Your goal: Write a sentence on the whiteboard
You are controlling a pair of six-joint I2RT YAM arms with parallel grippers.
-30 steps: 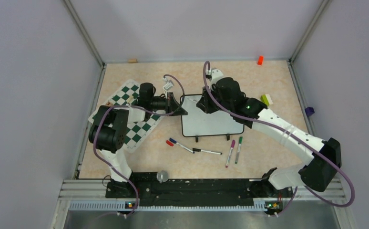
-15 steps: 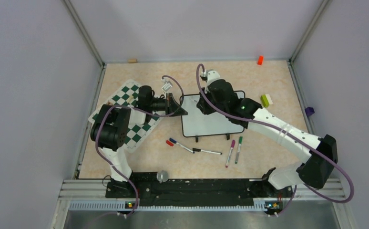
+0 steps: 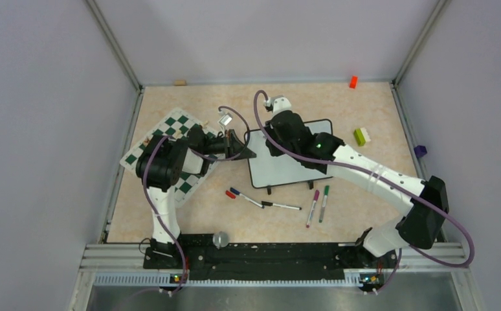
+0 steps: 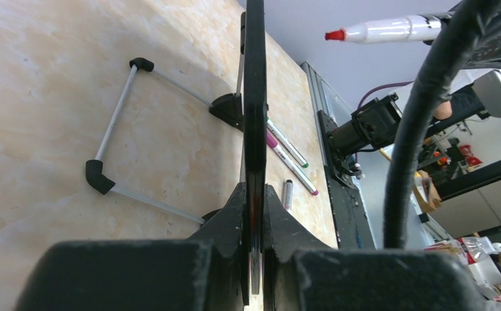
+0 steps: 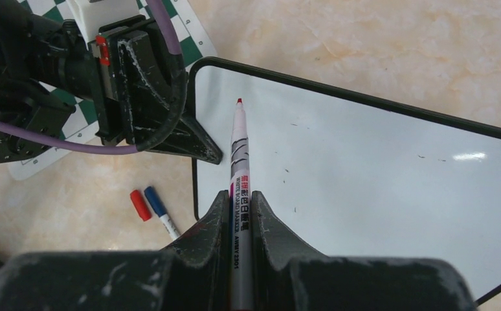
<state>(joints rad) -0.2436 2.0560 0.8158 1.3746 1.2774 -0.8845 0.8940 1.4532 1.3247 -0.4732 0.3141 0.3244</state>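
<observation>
My left tool (image 4: 254, 217) is clenched on the edge of the small glossy white whiteboard with black frame (image 5: 371, 175), which stands on the beige table (image 3: 377, 110). My right tool (image 5: 240, 206) is grasping a white marker with red tip (image 5: 238, 152), pointed at that corner.

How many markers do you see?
5. The red marker sits in the right gripper; blue marker, black marker, purple marker and green marker lie on the table. Arms may hide more.

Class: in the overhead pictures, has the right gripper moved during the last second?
Yes. The right gripper has shifted left, away from the orange block, toward the whiteboard's left edge.
</observation>
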